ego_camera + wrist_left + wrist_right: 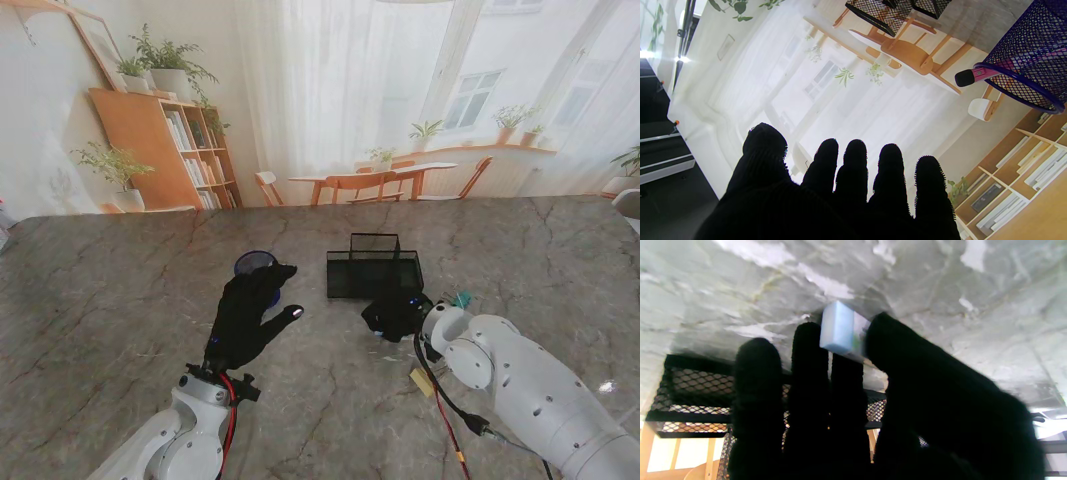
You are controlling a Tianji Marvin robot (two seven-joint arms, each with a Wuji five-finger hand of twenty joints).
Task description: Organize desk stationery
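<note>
Right hand (853, 400), black-gloved: thumb and fingers pinch pale blue rectangular eraser block (840, 328) just over grey marble tabletop (100, 300), directly nearer to me than black wire-mesh desk organizer tray (374, 270).

Left hand (245, 315), black-gloved: I see fingers spread, nothing held, beside blue mesh pen cup (1030, 56).

Pink pen with black cap (972, 76) leans out of cup rim.

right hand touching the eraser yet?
Touching. The right wrist view shows the pale blue eraser pinched between the right hand's thumb and fingers, with no gap either side.
</note>
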